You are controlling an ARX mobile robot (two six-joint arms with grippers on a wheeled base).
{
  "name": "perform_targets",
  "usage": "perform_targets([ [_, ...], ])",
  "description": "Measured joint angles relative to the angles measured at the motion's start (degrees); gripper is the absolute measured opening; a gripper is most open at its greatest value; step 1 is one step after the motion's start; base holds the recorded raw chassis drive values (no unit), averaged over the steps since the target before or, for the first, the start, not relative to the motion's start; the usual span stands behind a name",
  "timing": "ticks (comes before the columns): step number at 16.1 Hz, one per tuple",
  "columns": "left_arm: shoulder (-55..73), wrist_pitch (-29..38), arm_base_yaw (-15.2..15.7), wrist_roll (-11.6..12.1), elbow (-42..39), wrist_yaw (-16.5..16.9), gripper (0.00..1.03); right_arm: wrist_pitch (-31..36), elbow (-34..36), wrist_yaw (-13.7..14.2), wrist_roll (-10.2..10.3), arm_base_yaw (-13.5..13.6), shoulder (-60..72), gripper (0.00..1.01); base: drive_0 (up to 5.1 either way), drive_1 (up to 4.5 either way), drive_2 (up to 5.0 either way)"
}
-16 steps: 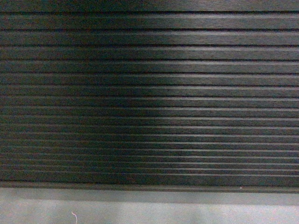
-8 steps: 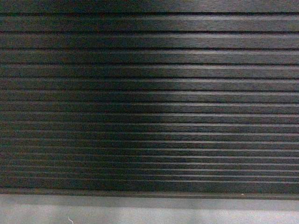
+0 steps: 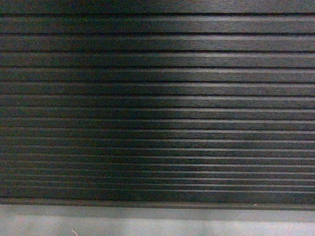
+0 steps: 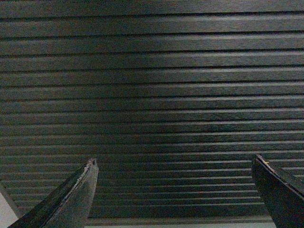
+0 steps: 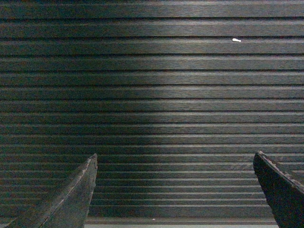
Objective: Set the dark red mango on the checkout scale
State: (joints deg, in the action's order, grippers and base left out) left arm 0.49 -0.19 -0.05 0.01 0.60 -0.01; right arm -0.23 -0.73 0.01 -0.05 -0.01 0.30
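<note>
Bench (image 3: 157,98) slatted front fills view | left gripper (image 4: 173,164) spread, empty | right gripper (image 5: 175,161) spread, empty | mango, scale unseen | risk: base bumps slats at 12 o'clock.

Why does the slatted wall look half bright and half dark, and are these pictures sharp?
Head view: the checkout front is lit brighter on the right, shadowed on the left, grainy and slightly soft. Left wrist view: dim, with the open left gripper fingertips dark at the lower edge. Right wrist view: similar light band; the open right gripper is dark too.
</note>
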Motion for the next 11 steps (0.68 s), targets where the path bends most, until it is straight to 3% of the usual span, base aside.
perform_targets([
  [11, 0.00, 0.00, 0.00, 0.00, 0.00, 0.00, 0.98, 0.00, 0.00, 0.00, 0.00, 0.00, 0.00, 0.98, 0.0, 0.00, 0.0],
])
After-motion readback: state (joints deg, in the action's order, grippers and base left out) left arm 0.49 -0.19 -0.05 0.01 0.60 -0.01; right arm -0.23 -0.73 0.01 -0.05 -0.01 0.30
